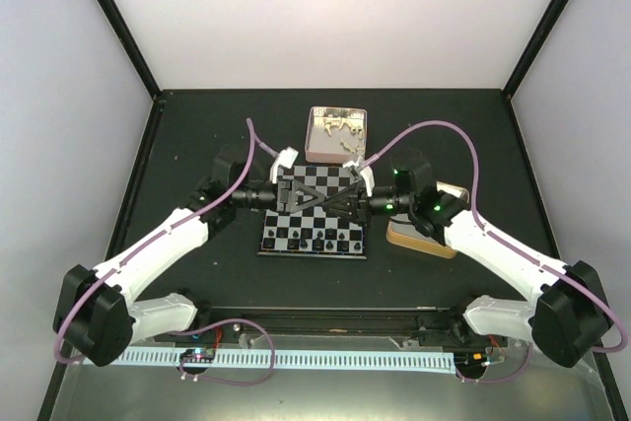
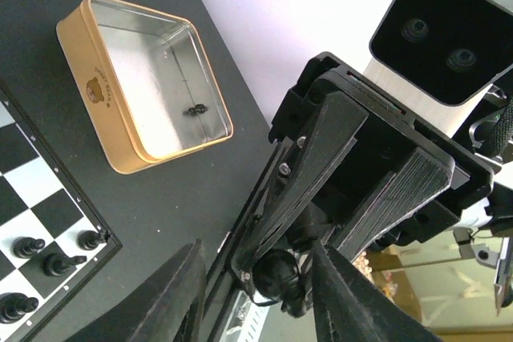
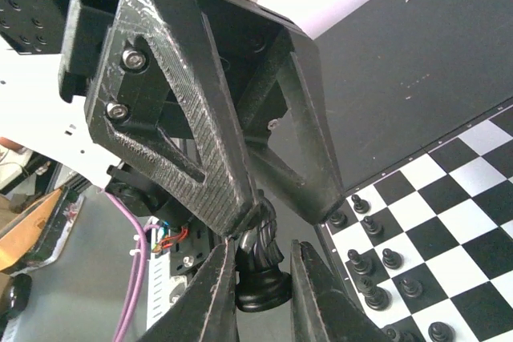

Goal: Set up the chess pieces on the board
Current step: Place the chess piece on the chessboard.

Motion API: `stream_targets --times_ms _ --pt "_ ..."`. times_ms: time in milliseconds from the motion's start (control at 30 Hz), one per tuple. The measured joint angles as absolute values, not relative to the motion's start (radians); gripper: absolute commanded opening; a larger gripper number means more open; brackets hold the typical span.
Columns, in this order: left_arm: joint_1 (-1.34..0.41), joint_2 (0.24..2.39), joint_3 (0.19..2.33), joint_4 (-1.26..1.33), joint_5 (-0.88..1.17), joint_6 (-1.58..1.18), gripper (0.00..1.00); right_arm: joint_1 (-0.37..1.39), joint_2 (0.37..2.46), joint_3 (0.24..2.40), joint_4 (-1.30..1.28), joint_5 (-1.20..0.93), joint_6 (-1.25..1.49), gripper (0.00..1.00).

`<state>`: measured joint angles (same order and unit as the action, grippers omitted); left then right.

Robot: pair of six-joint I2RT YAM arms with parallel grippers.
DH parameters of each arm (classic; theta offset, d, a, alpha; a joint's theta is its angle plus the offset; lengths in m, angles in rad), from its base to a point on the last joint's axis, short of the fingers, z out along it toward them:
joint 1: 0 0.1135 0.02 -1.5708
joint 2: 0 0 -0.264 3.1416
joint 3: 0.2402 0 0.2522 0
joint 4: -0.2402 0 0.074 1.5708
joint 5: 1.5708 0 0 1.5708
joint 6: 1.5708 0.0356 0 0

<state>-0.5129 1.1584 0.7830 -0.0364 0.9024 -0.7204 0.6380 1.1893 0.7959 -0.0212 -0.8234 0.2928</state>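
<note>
Both grippers meet above the board (image 1: 286, 219). My right gripper (image 1: 327, 200) is shut on a glossy black knight (image 3: 263, 282), which stands base down between its jaws (image 3: 264, 250). My left gripper (image 1: 321, 197) is open. Its jaws (image 2: 258, 250) straddle the same knight (image 2: 276, 278), and one of its fingers (image 3: 184, 118) touches the knight's head. Black pieces (image 1: 315, 241) stand along the board's near rows and show in the right wrist view (image 3: 390, 258). Cream-white pieces (image 1: 340, 125) lie in a tin behind the board.
The pale tin (image 1: 314, 150) sits just beyond the board's far edge. A gold tin (image 2: 120, 162), right of the board, holds one black piece (image 2: 195, 108); my right arm partly covers it in the top view (image 1: 419, 237). Dark table all round, walls behind.
</note>
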Motion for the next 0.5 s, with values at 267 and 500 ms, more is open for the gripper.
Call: stream_targets --times_ms 267,500 --pt "-0.522 1.201 0.783 -0.039 0.926 -0.718 0.03 0.663 1.238 0.819 -0.081 -0.77 0.255 0.14" --pt "-0.533 1.226 0.783 -0.063 0.91 -0.69 0.01 0.669 1.252 0.819 -0.115 -0.735 0.239 0.46"
